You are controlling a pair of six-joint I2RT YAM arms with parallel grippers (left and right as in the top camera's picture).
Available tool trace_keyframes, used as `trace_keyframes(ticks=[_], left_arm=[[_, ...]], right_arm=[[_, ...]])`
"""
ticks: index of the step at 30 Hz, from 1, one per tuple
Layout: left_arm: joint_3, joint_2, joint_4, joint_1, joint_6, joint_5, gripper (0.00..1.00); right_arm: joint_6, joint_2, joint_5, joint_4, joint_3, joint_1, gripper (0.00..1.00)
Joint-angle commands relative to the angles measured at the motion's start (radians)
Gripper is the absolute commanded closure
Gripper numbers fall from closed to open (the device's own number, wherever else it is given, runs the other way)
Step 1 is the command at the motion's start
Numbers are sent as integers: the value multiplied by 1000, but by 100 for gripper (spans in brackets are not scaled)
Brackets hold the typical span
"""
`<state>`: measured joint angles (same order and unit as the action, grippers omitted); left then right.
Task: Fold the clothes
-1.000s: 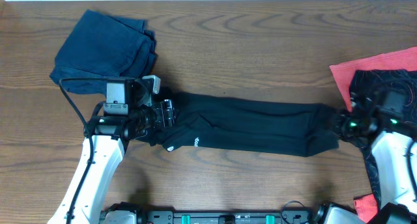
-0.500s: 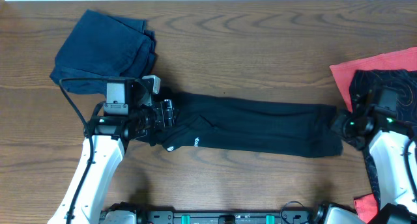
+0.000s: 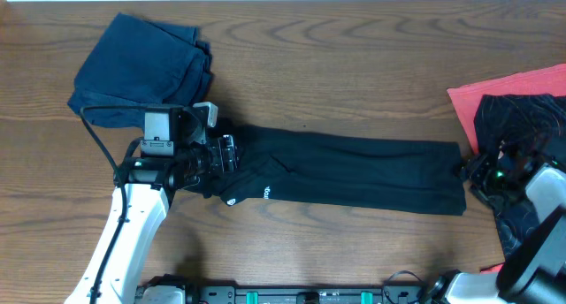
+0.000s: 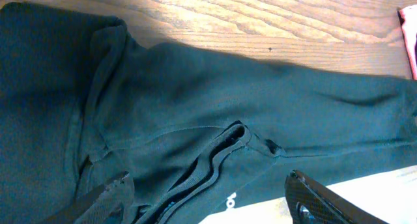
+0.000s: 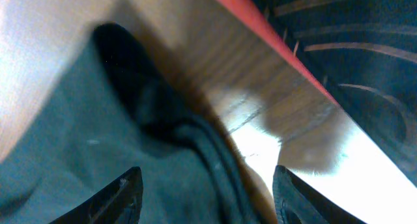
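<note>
**Across the wooden table: one black tee lying long, both grippers spread wide**

Across the middle of the table [image 3: 354,65], one black T-shirt [image 3: 345,176] is lying folded into a long, narrow band, running from the left arm to the right. Two arms are working here, one at each end.

The left gripper [image 3: 225,154] is hanging over the shirt's left end, and its wrist camera is showing the gripper [image 4: 212,199] with jaws spread wide, black fabric lying beneath them and nothing pinched.

The right gripper [image 3: 469,173] is sitting at the shirt's right edge. From its wrist view the gripper [image 5: 208,195] is also standing open, the two fingers [image 5: 124,195] straddling the shirt's rolled hem without clamping it.

Around them, three more pieces are lying. One dark blue garment [image 3: 137,70] is sitting folded at the far left, just behind the left arm. One red cloth [image 3: 513,85] is spreading at the right edge, and one black patterned garment [image 3: 522,118] with thin curved lines is lying on it.

White print [image 3: 265,193] and a round logo [image 3: 232,201] are showing near the shirt's left end, too small to read.
</note>
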<state>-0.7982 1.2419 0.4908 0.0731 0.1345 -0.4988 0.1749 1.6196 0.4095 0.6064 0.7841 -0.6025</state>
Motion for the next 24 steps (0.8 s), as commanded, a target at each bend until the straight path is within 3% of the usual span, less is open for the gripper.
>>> trace_keyframes(ticks=[1,6,11,16,24], left_arm=[[-18,-1,-2,-4,-6,-6,24],[-18,-1,-2,-4,-6,-6,24],[-18,-1,-2,-4,-6,-6,24],[-18,-1,-2,-4,-6,-6,24],[-18,-1,-2,-4,-6,-6,24]], right_arm=[[-97,99,138,-13,6,-11,38],[-207,244,241,-35,6,-3,46],[-219,272,192,-22,6,-5,60],[-200,214,123,-5,6,-14,86],[-105,-28,27,29,7,-13,99]])
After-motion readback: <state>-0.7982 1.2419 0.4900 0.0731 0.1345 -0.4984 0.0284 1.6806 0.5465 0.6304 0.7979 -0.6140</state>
